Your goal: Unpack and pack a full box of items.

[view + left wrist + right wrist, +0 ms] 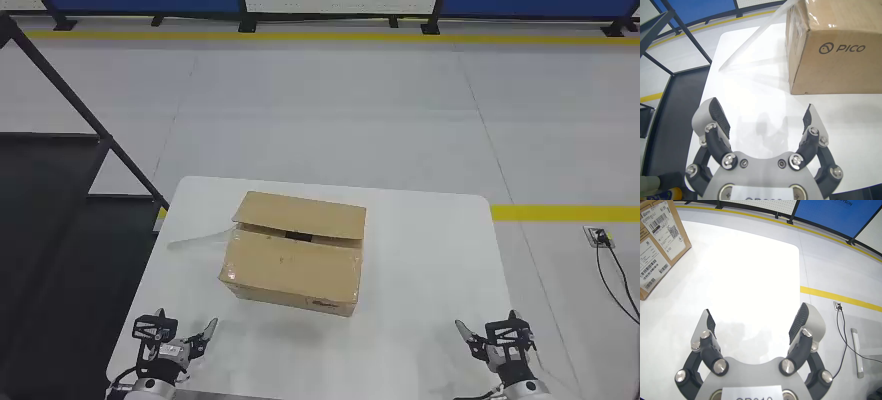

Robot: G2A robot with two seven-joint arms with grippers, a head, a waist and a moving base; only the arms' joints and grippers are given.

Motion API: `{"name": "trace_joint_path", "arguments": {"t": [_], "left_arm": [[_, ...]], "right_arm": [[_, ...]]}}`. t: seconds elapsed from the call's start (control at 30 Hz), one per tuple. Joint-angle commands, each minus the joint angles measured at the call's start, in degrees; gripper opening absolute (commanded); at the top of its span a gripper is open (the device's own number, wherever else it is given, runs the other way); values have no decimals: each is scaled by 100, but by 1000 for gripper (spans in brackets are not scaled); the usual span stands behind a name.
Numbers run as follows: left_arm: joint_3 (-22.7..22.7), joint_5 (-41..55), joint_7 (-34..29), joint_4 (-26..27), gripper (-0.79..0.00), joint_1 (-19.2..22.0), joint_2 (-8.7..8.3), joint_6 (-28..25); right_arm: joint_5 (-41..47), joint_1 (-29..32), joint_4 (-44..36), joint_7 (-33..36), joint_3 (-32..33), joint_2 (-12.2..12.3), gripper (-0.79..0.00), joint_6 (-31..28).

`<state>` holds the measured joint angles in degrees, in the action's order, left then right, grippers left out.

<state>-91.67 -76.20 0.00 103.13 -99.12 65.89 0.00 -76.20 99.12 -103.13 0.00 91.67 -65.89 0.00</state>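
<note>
The left gripper [176,333] [761,104] sits at the table's [430,290] near edge, left corner, jaws released and spread, nothing between the pads [719,115]. The right gripper [495,335] [755,308] sits at the near edge, right corner, likewise released and holding nothing. Both are well apart from the box [295,255] [838,62] [657,247]. The cardboard box rests near the middle of the table, slightly skewed to the table edges. Its two top flaps lie almost flat, with a narrow dark gap [298,236] between them. Printed labels [664,232] cover its right end. A clear tape strip [200,238] [753,37] trails from the upper left end of the box down to the tabletop. Left of the table stands a black frame [60,100]. On the floor to the right runs a yellow line [565,212], with a cable [615,280] just beside it.
</note>
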Motion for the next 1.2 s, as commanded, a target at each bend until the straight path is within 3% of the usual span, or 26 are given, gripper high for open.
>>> {"name": "trace_joint_path", "arguments": {"t": [0.0, 0.17, 0.33, 0.57, 0.63, 0.93, 1.17], "left_arm": [[0, 0, 0, 0, 0, 0, 0, 0], [-43, 89, -52, -48, 0, 78, 5, 20], [-96, 381, -65, -210, 0, 448, 25, -20], [-134, 1077, -82, -421, 0, 1035, 62, -209], [-120, 1296, -399, -475, 0, 1182, 81, 0], [-155, 1359, -376, -525, 0, 1193, 81, -67], [72, 1330, -373, -953, 0, 1794, 118, -20]], "right_arm": [[0, 0, 0, 0, 0, 0, 0, 0], [-120, -35, -126, 10, -69, -2, 0, -58], [-272, -111, -541, 158, -282, -29, 0, -40], [284, -491, -1067, 742, -637, -103, 0, 21], [284, -491, -1067, 742, -637, -103, 0, 21], [514, -486, -1060, 651, -620, -117, 0, 21], [1111, -851, -878, 733, -774, -147, 0, -496]]}}
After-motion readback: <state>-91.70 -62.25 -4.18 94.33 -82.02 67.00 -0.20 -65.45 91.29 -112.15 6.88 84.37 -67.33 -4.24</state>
